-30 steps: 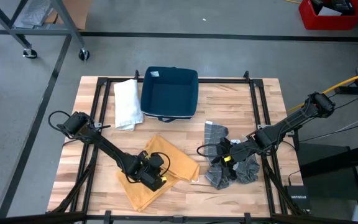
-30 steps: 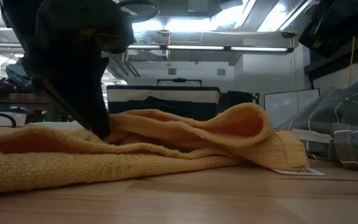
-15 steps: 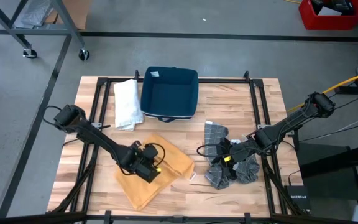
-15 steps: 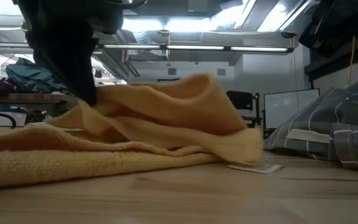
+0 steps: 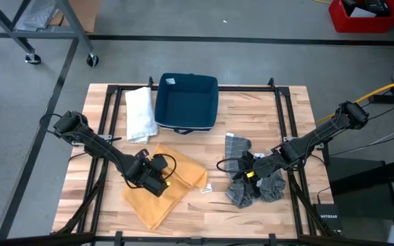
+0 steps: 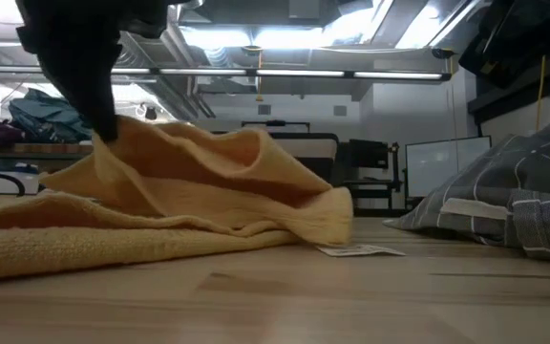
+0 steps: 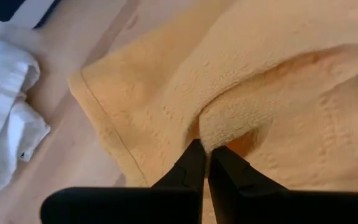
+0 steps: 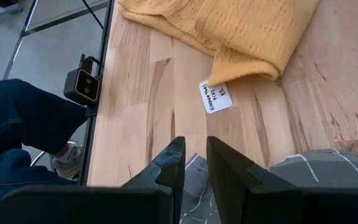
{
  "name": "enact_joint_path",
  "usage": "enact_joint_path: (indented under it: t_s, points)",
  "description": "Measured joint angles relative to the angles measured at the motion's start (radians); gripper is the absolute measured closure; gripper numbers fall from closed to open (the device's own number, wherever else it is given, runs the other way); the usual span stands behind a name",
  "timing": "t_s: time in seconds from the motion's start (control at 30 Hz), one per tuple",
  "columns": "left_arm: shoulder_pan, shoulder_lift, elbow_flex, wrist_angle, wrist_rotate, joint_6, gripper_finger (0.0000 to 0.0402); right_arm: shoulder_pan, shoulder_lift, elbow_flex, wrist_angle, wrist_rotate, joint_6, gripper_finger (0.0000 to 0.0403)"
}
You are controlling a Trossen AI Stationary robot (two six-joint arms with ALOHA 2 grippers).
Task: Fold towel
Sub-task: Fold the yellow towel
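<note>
The yellow towel (image 5: 164, 190) lies on the near-left part of the wooden table (image 5: 252, 119), rumpled, with one edge raised and doubled over the rest. The left gripper (image 5: 150, 179) stands over the middle of the towel with its jaws fully closed, pinching a ridge of yellow cloth; the left wrist view shows the fabric gathered into a pucker right at the fingertips (image 7: 199, 155). In the low view the held edge hangs from the gripper (image 6: 98, 119) above the lower layer, and the loose fold droops down to the table near a small white tag (image 6: 361, 250) attached to the towel. The step in hand appears to be carrying this edge across to make the fold. To do it well, keep the pinch firm, lift only enough for the cloth to clear the layer beneath, and travel straight toward the opposite edge so the hems line up; release only once the edge lies flat. The right gripper (image 5: 243, 167) hovers well above a grey checked cloth (image 5: 255, 184) at the near right, jaws slightly apart, with the grey fabric below its tips; it does not grip the fabric. A folded white towel (image 5: 139, 113) and a dark blue bin (image 5: 187, 101) sit at the far side.
</note>
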Motion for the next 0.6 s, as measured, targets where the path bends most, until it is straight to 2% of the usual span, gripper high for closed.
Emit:
enact_joint_path:
  t_s: [0.27,0.6]
  points:
    - [-0.007,0.000,0.000,-0.015,0.107,0.104,0.0400,0.000,0.000,0.000,0.000,0.000,0.000,0.0331]
    - [-0.051,-0.036,0.000,-0.124,0.142,0.121,0.0401,0.000,0.000,0.000,0.000,-0.001,0.000,0.0331]
